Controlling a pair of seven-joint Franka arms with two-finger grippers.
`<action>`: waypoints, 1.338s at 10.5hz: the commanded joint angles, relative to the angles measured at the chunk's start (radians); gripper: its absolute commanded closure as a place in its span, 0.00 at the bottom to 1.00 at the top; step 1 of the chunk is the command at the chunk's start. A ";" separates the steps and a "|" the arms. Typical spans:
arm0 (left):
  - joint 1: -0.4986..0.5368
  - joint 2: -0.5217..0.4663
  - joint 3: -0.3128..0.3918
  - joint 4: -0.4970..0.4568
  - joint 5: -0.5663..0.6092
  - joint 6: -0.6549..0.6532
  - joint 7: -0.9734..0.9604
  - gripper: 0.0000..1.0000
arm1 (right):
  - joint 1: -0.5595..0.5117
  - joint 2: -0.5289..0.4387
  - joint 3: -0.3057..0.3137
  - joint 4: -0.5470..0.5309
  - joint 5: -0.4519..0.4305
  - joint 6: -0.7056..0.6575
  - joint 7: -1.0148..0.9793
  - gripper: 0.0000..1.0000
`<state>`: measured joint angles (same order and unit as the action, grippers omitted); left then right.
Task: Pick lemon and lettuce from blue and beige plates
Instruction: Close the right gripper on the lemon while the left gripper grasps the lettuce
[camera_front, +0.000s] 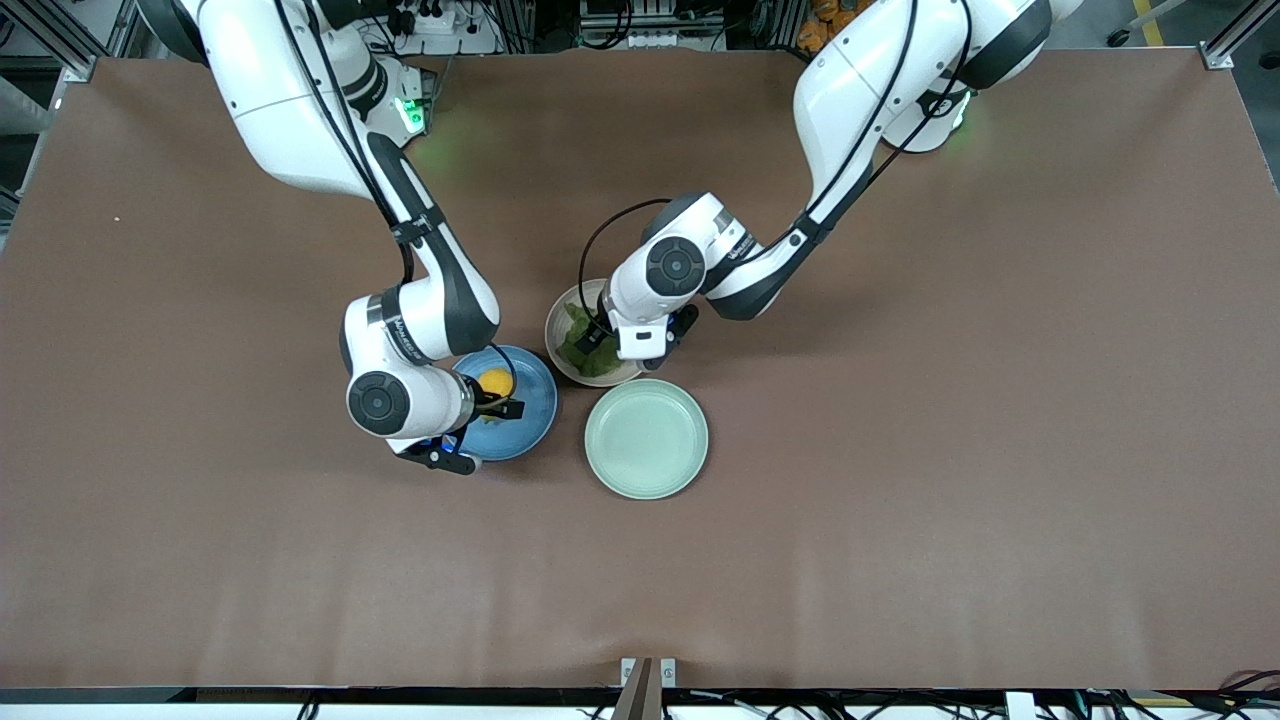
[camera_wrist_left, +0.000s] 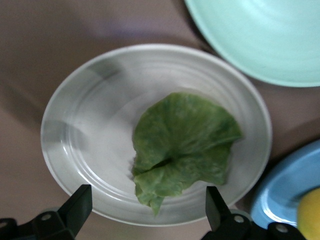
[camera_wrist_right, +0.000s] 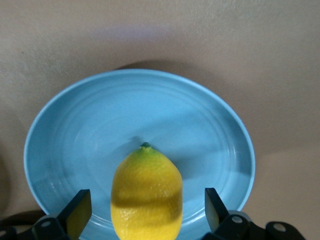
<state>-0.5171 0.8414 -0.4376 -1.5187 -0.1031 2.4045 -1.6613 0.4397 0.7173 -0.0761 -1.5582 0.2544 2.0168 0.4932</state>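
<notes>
Mint plate (camera_front: 646, 438); yellow lemon (camera_wrist_right: 146, 194), crinkly green lettuce (camera_wrist_left: 182, 147).

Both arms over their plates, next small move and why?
Probably lower both and close. The right gripper is open with the lemon between its fingers on the blue plate; the left gripper is open over the lettuce on the beige plate. Nothing is gripped yet.

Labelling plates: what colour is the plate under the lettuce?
Pale beige plate, lettuce on it; clearest in the left wrist view.

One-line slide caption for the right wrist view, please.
Open right pincer straddles the lemon on the blue plate.
</notes>
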 joint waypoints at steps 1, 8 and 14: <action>-0.020 0.044 -0.001 0.025 -0.012 0.039 -0.040 0.01 | -0.010 0.013 0.012 0.003 0.020 0.003 0.001 0.00; -0.032 0.099 -0.001 0.064 -0.014 0.088 -0.066 0.22 | -0.024 0.004 0.029 0.036 0.025 -0.024 -0.004 0.78; -0.037 0.108 -0.001 0.065 -0.014 0.099 -0.066 0.71 | -0.036 -0.025 -0.192 0.142 0.023 -0.283 -0.346 1.00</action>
<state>-0.5473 0.9335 -0.4382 -1.4781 -0.1031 2.4949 -1.7102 0.4070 0.7036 -0.2277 -1.4045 0.2584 1.7666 0.2244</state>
